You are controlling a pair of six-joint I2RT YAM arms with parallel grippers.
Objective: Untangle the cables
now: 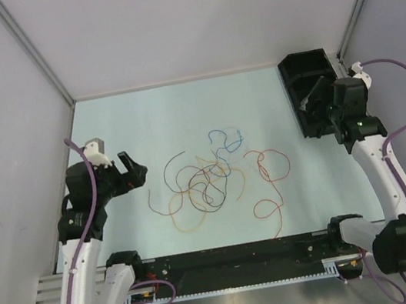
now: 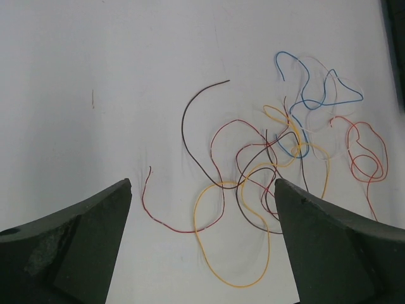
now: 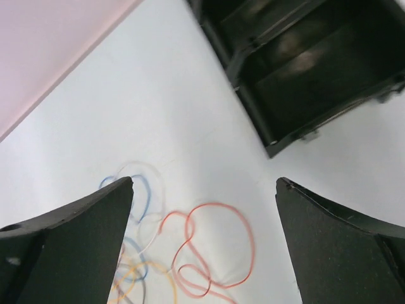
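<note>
The cables lie in a loose tangle at the table's middle: a blue one (image 1: 226, 139) at the far side, a red one (image 1: 270, 180) to the right, yellow (image 1: 213, 167), dark (image 1: 207, 186) and dark red (image 1: 165, 197) ones crossing each other. In the left wrist view the yellow loop (image 2: 218, 253) and dark red cable (image 2: 171, 225) lie between my fingers, below them. In the right wrist view the red cable (image 3: 212, 244) and blue cable (image 3: 142, 196) show. My left gripper (image 1: 132, 170) is open, left of the tangle. My right gripper (image 1: 319, 107) is open, up by the bin.
A black bin (image 1: 307, 84) with three compartments stands at the far right of the table; it also shows in the right wrist view (image 3: 304, 63). Grey walls close the left, far and right sides. A black rail (image 1: 236, 256) runs along the near edge.
</note>
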